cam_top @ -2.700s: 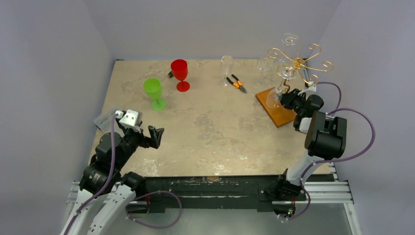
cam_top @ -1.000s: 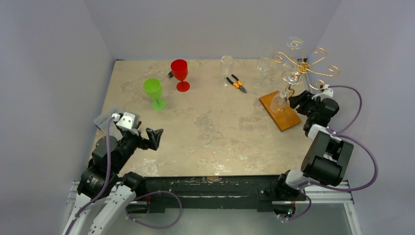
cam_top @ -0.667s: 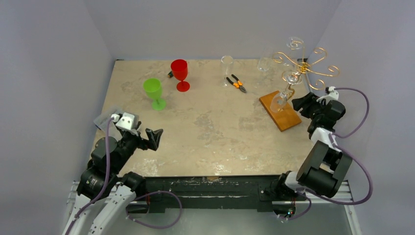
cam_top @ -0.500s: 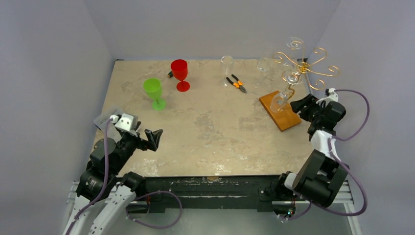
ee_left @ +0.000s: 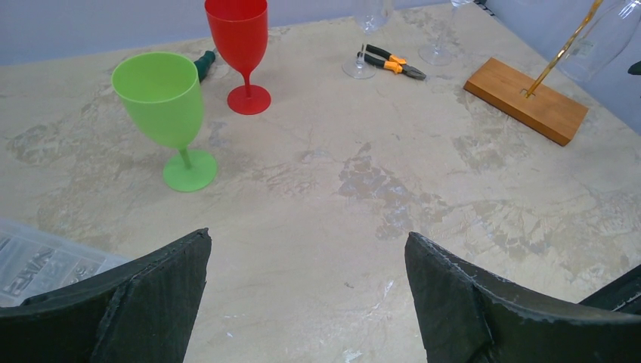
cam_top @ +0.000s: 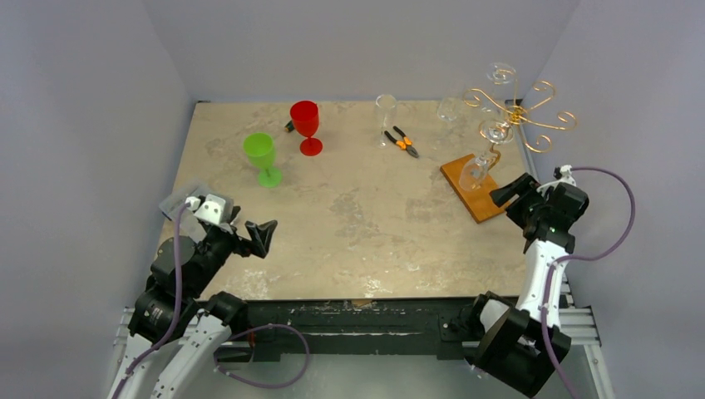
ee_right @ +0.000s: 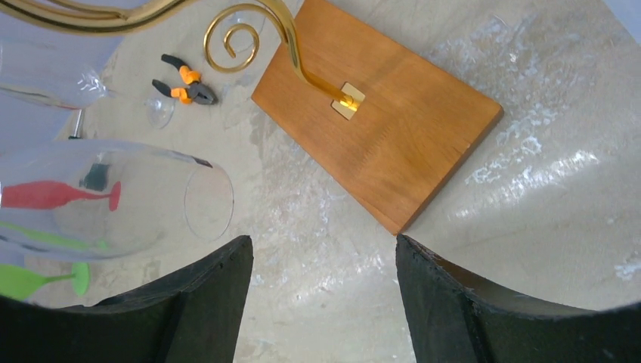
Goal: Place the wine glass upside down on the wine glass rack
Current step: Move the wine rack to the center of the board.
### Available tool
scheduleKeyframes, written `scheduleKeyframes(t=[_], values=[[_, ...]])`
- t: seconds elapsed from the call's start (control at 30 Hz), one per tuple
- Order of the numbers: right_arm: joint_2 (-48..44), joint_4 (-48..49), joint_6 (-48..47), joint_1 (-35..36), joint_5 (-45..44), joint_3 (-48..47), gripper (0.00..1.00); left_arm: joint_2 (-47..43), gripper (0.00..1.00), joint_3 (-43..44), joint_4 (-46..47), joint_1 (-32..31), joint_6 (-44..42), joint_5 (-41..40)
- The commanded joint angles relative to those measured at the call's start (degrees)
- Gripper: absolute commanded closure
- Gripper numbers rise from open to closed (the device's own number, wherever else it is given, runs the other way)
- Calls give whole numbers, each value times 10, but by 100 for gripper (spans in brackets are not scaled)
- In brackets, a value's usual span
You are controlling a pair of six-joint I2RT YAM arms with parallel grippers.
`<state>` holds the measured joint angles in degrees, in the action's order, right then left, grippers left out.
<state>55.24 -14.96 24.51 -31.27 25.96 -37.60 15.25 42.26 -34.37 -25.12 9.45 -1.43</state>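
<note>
The wine glass rack (cam_top: 517,114) is a gold wire stand with curled arms on an orange-brown wooden base (cam_top: 474,189), at the table's far right. A clear wine glass (cam_top: 477,169) hangs upside down from one arm, its bowl over the base. A second clear glass (cam_top: 500,73) sits high on the rack. My right gripper (cam_top: 507,191) is open and empty, just near-right of the hanging glass and apart from it. The right wrist view shows that glass's bowl (ee_right: 121,200) to the left, the base (ee_right: 378,136) ahead, and the right gripper (ee_right: 323,249). My left gripper (cam_top: 262,233) stands open at the near left.
A green goblet (cam_top: 262,156) and a red goblet (cam_top: 306,125) stand at the back left. A clear flute (cam_top: 386,112), orange-handled pliers (cam_top: 404,142) and another clear glass (cam_top: 449,109) are at the back middle. A clear plastic compartment box lies by the left arm.
My right gripper has opened wider and drawn back toward the near edge, away from the hanging glass, which stays on the rack. The left arm has not moved.
</note>
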Motion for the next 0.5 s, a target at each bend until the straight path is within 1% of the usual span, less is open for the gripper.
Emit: scheduleKeyframes(t=[0.0,0.1,0.2,0.23,0.3,0.37,0.47], values=[[-34,-123,-36,-4,-13,-50,32,-3,4,-4,24,3,6,6],[-55,-174,-63,-4,13,-75,34,-2,4,-4,24,2,5,6],[-70,-224,-94,-4,70,-97,39,0,4,-4,25,3,5,5],[-72,-246,-108,-3,106,-103,40,1,4,-3,24,3,5,4],[-79,-258,-127,-2,184,-100,46,2,4,-4,25,3,5,2],[-93,-265,-149,1,228,-102,46,3,4,-4,25,3,5,2],[-122,-276,-198,13,264,-119,46,8,4,-4,25,3,4,3]])
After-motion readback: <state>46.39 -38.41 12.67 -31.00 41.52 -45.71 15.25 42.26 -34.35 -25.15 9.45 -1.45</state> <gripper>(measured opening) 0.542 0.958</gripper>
